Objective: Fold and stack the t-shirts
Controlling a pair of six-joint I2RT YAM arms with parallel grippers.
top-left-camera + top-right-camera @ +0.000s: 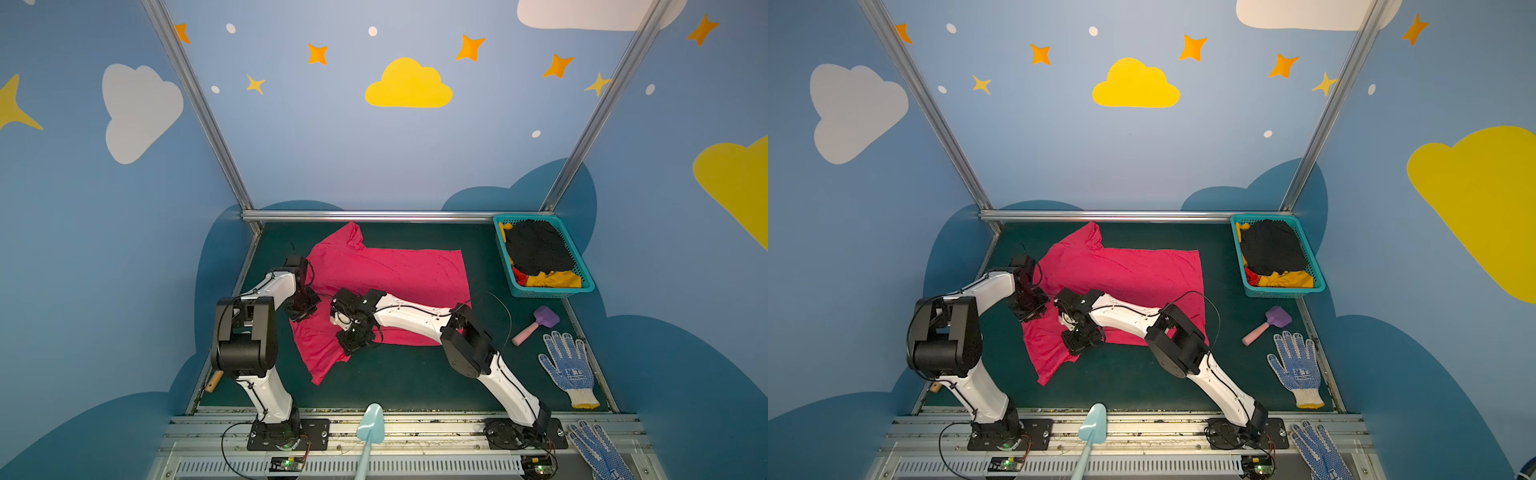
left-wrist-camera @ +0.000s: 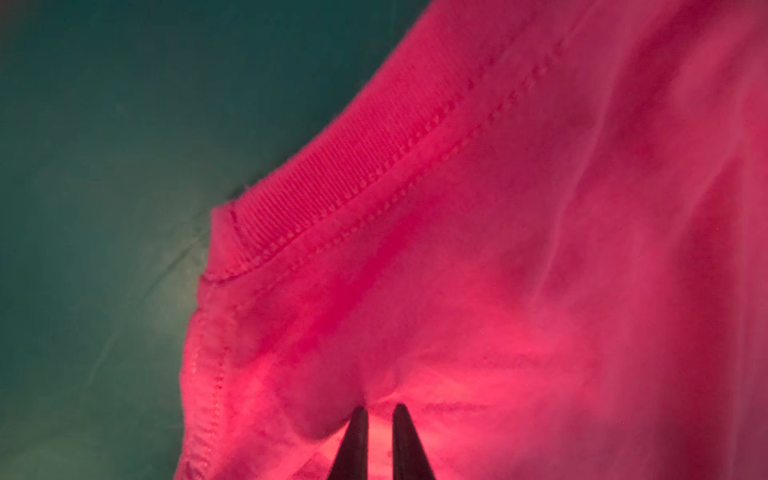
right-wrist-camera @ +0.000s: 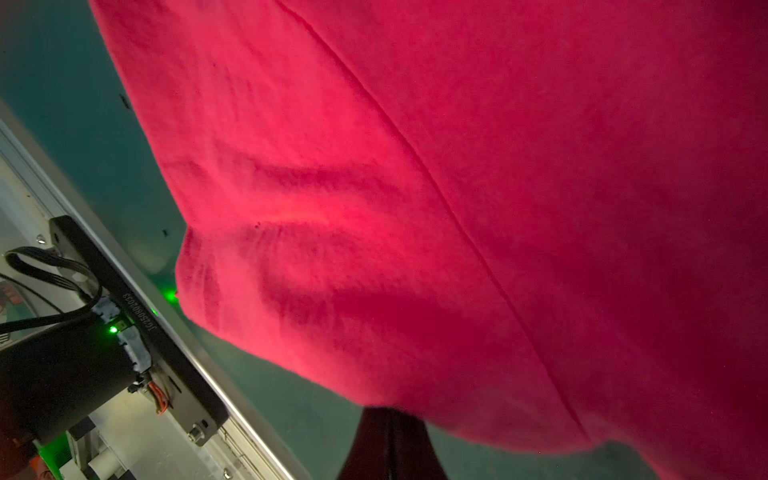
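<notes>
Blue walls (image 1: 316,158) enclose the cell. They are painted with a yellow cloud (image 1: 409,85) at twelve o'clock, a white cloud (image 1: 139,110) at ten and orange stars (image 1: 318,54) between. Aluminium posts (image 1: 201,108) rise from the far corners, joined by a crossbar (image 1: 374,215). The tabletop is a dark green mat (image 1: 395,382), with a metal rail (image 1: 415,428) edging it at six. The light is soft and even.
</notes>
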